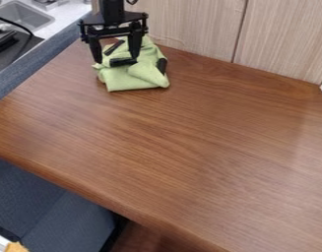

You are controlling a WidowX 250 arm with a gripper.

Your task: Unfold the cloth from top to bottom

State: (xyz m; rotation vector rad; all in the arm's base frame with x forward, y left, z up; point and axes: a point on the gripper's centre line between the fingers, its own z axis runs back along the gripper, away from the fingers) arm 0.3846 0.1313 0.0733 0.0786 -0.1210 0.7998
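Note:
At the table's upper left, my gripper (116, 59) hangs pointing down, open, one finger at the left of the green cloth and the other over its middle. The light green cloth (127, 79) lies bunched and folded on the brown table, its lower edge fairly straight and its right side rumpled. Several black patches or pieces show on the cloth, between the fingers and at its right edge. Part of the cloth's upper area is hidden behind the gripper; whether the fingertips touch the cloth I cannot tell.
The wooden table (183, 142) spreads to the right and toward the front. A pale wood-grain panel (196, 27) stands along the back edge. A sink (21, 17) is at the upper left, and a blue-grey seat (54, 211) is below the front edge.

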